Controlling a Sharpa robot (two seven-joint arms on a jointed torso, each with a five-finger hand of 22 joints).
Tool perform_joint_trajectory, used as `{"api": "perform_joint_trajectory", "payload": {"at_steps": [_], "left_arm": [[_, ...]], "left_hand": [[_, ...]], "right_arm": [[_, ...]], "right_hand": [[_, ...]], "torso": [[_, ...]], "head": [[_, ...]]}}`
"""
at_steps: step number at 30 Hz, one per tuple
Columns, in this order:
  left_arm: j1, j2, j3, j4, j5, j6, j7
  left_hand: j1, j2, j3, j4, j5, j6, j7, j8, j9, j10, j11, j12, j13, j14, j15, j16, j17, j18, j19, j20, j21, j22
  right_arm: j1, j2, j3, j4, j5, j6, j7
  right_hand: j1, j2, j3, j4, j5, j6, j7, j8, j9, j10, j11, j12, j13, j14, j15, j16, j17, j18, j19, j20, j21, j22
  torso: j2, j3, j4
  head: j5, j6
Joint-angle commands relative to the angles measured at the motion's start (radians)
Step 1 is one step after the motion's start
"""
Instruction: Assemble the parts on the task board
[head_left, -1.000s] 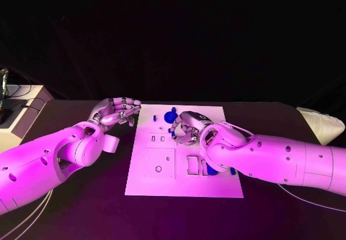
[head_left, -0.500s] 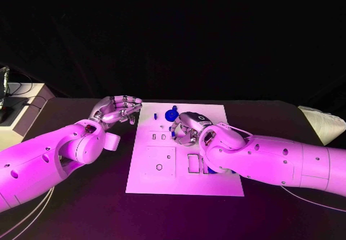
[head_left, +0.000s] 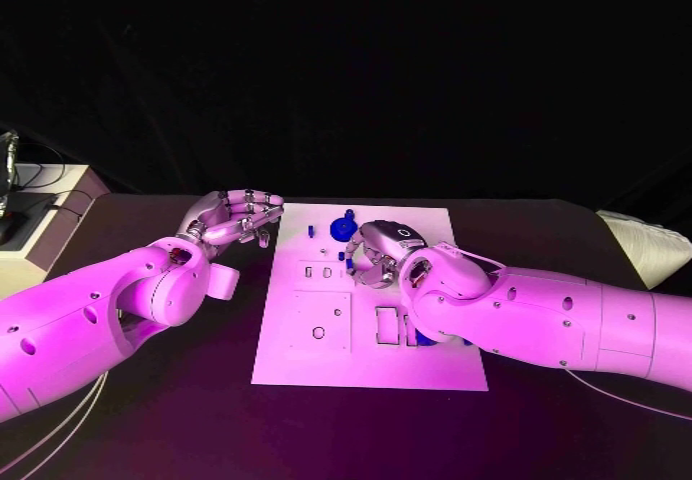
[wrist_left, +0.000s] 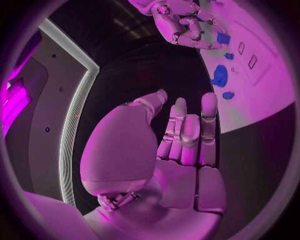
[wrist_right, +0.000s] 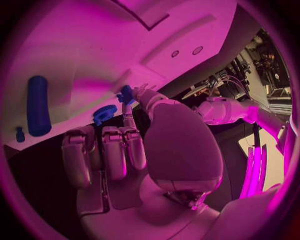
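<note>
Here right hand (head_left: 378, 255) hovers over task board (head_left: 371, 365), fingers (wrist_right: 130, 96) pinching a small blue part (wrist_right: 125, 94); left hand (head_left: 231, 220) off-board over the surface (head_left: 173, 400), fingers curled, empty.

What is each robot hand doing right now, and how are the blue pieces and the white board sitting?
Left hand: fingers curled, holding nothing, beside the board.
Right hand: over the board, pinching a small blue part.
Blue gear: on the board, untouched.
Blue cylinder: lying on its side.
Task board: flat on the table.
</note>
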Motion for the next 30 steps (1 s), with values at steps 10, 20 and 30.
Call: {"api": "perform_joint_trajectory", "payload": {"at_steps": [10,20,30], "left_arm": [[0.0,0.0,0.001,0.0,-0.003,0.014,0.002],[0.0,-0.001,0.001,-0.001,-0.003,0.014,0.002],[0.0,-0.002,0.001,-0.005,-0.005,0.013,0.002]], "left_hand": [[-0.01,0.002,-0.001,0.004,-0.002,0.002,0.002,0.006,0.001,0.003,-0.001,0.007,-0.001,0.005,0.003,0.005,-0.001,0.006,0.003,0.001,0.005,0.001],[-0.01,0.002,-0.001,0.004,-0.002,0.002,0.002,0.006,0.001,0.003,-0.001,0.007,-0.001,0.005,0.003,0.005,-0.001,0.006,0.003,0.001,0.005,0.001],[-0.009,0.002,0.001,0.005,-0.002,-0.001,0.002,0.007,0.001,-0.001,-0.001,0.006,-0.003,0.006,0.003,0.005,-0.001,0.006,0.003,0.0,0.005,0.0]], "right_arm": [[-0.006,0.01,0.0,-0.009,-0.022,0.006,0.003],[-0.008,0.011,0.0,-0.01,-0.019,0.015,0.003],[-0.01,0.004,0.0,-0.001,-0.014,-0.017,0.016]], "right_hand": [[-0.018,-0.003,0.003,0.001,-0.011,-0.006,0.004,0.004,0.001,0.103,-0.006,0.002,0.263,0.104,-0.003,0.007,0.263,-0.007,0.105,-0.001,0.002,0.263],[-0.03,-0.012,-0.003,0.004,-0.018,-0.014,0.007,0.001,0.0,0.103,-0.003,0.002,0.263,0.104,0.0,0.007,0.263,-0.007,0.105,0.001,0.002,0.263],[-0.031,-0.01,-0.002,0.004,-0.021,-0.015,0.006,0.001,0.0,0.103,-0.003,0.002,0.263,0.104,0.0,0.007,0.263,-0.007,0.105,0.001,0.002,0.263]], "torso": [[-0.001,-0.0002,-0.0006],[-0.001,-0.0003,-0.0004],[-0.001,0.0,-0.0011]], "head": [[0.004,-0.004],[0.002,-0.001],[0.004,-0.003]]}}
